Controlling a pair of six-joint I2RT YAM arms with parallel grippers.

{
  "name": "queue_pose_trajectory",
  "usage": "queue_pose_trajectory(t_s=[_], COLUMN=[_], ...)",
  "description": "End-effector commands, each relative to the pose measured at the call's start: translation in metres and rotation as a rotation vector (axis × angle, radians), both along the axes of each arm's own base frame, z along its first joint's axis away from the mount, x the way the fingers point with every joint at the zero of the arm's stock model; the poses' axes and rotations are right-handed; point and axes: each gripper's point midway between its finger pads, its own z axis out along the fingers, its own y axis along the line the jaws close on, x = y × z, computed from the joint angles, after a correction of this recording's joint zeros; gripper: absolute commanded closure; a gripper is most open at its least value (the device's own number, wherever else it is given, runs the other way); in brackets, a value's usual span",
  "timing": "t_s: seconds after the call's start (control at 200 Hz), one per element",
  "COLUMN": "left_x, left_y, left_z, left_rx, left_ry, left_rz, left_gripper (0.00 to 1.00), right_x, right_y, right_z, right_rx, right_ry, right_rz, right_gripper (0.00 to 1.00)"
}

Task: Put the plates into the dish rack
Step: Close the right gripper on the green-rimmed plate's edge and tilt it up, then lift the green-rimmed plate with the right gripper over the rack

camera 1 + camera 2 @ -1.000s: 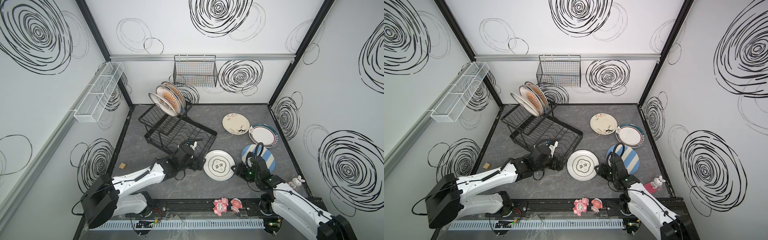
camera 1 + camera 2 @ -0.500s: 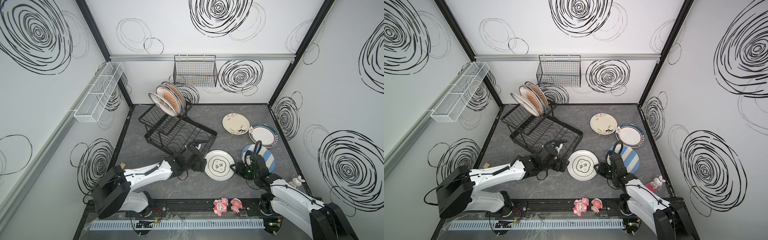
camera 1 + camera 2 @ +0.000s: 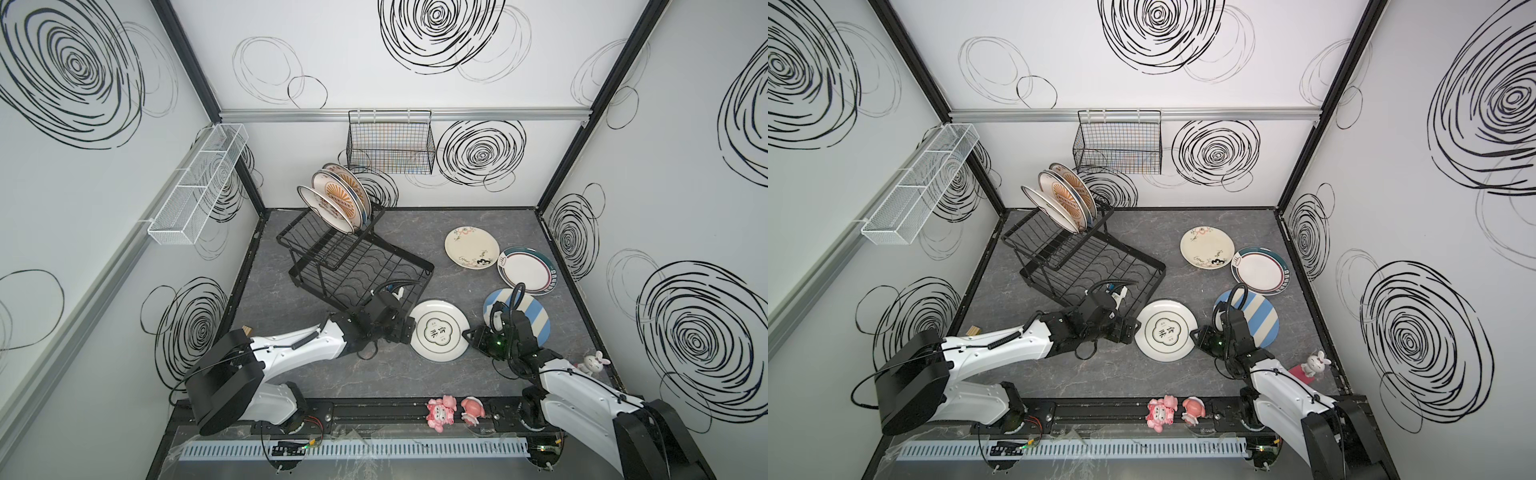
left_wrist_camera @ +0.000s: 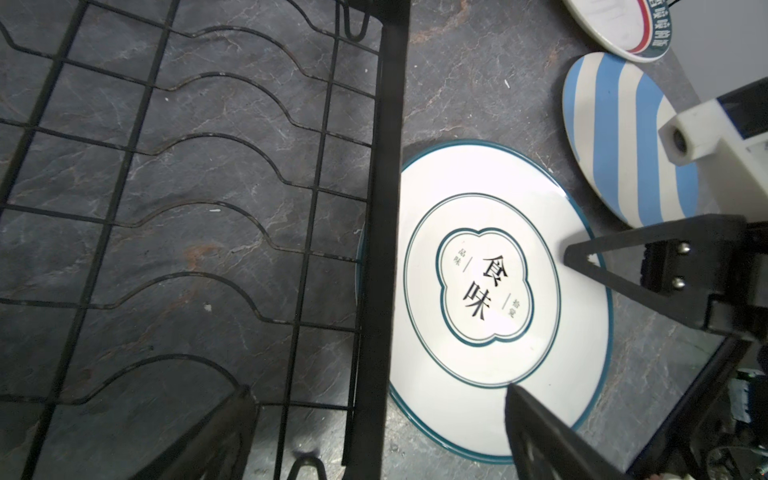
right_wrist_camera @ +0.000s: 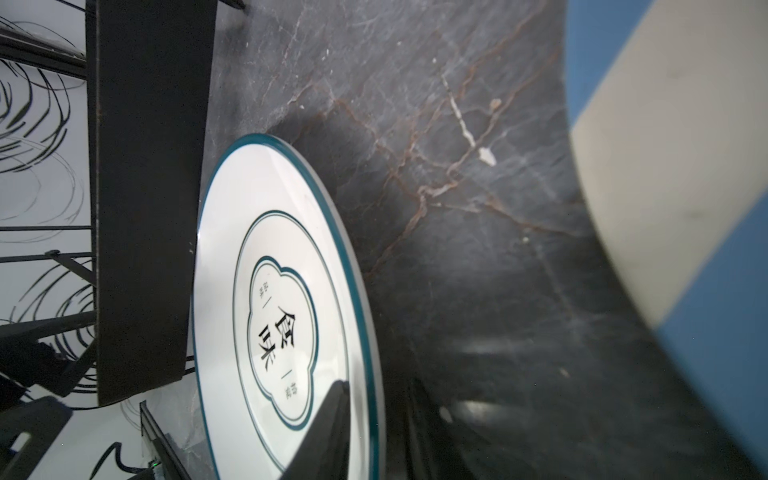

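Medallion plate (image 3: 439, 330), rim under right jaws

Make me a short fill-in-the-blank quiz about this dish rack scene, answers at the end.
1. Not yet racked, ____ round plates lie flat on the grey marbled tabletop.
2. The loaded round plates stand in the black wire dish rack's ____ tier.
3. The right pincer sits at the rim of the white round plate with the green medallion, beside the striped round plate, whose stripes are cream and ____.
4. The left pincer's jaws stand ____.
Answers: four; upper; blue; open.
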Motion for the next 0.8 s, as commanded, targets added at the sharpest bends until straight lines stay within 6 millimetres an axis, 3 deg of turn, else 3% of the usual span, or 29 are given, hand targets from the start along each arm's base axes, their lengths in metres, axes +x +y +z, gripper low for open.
queue_pose_trajectory(t_s=[0.0,0.255,0.435,0.605,0.795], left_x=[0.001,0.003,0.007,0.011,0.017], left_y=[-0.001,0.002,0.014,0.042,0.097], left_z=[0.003,0.016,0.032,0.059,0.088], left_rx=[-0.024,-0.048,-0.092,-0.128,-0.13], left_ry=[-0.003,-0.016,-0.006,-0.026,-0.067], left_rz=[0.008,0.021,0.045,0.1,0.231], left_gripper=[0.04,0.04,0.04,0.04,0.04], right_x=[-0.006,0.004,0.015,0.029,0.042], right_y=[-0.008,-0.013,-0.021,-0.027,-0.034], right_z=[-0.012,0.004,0.036,0.086,0.138], right_rx=[-0.036,-0.067,-0.107,-0.158,-0.226], right_ry=[0.037,-0.001,-0.06,-0.157,-0.209], right_rz=[-0.017,-0.015,0.0,0.023,0.02], right_gripper=[0.78,1.0,1.0,1.0,1.0])
